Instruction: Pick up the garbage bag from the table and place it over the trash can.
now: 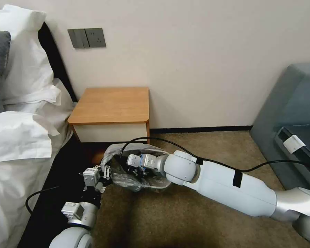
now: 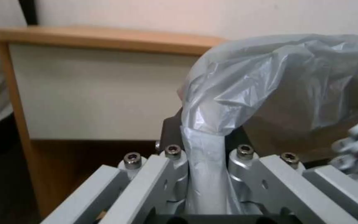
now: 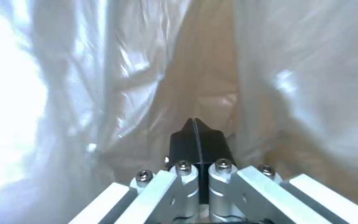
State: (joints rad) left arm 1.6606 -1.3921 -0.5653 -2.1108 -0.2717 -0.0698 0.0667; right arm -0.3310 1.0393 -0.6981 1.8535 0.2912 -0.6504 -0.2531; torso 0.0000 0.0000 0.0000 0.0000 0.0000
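Left claw [image 2: 206, 174] pinches a bunched bit of the garbage bag [image 1: 127, 179] tight between its fingers, held up off the floor in front of the worktop [image 1: 110, 105]. Right claw [image 3: 197, 140] is reaching down inside the bag, with its black fingertips pressed together and plastic all around it. I cannot tell if it grips any plastic. The bag is off the worktop now and seems draped over the trash can, which is hidden under the crinkly plastic beside the bed [image 1: 13, 162]. So the step in hand looks like fitting the bag over the rim. I think the next move needs the plastic pushed down inside and its edge pulled around the rim without tearing.
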